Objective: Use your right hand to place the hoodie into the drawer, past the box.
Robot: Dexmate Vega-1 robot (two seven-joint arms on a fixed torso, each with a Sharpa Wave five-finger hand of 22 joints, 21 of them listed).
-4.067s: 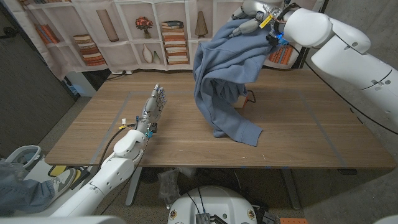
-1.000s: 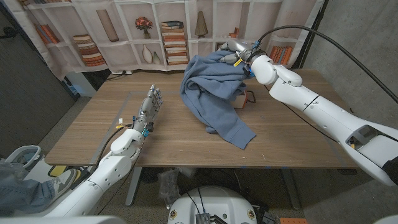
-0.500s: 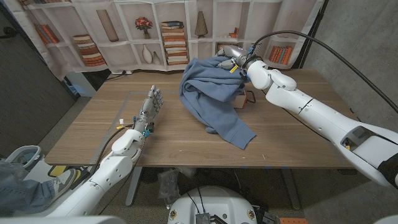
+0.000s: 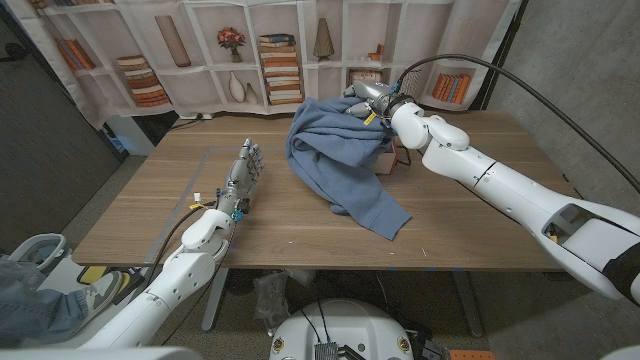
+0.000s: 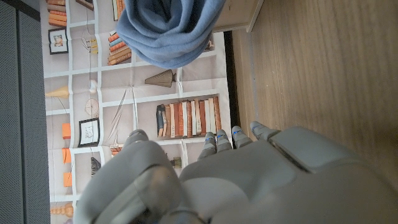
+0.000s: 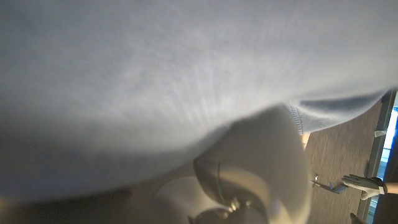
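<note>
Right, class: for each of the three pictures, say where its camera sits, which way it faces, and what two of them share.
Head view: from the robot's head, down over the wooden table; both arms, left hand, right hand gripping the blue fabric hoodie.
Left wrist view: along the left hand toward the bookshelf backdrop.
Right wrist view: pressed against the hoodie.
All share the hoodie.

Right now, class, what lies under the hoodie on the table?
Under the hoodie a corner of a brown box peeks out beside the right hand, which grips the cloth's top. The rest of the box and any drawer are covered.
</note>
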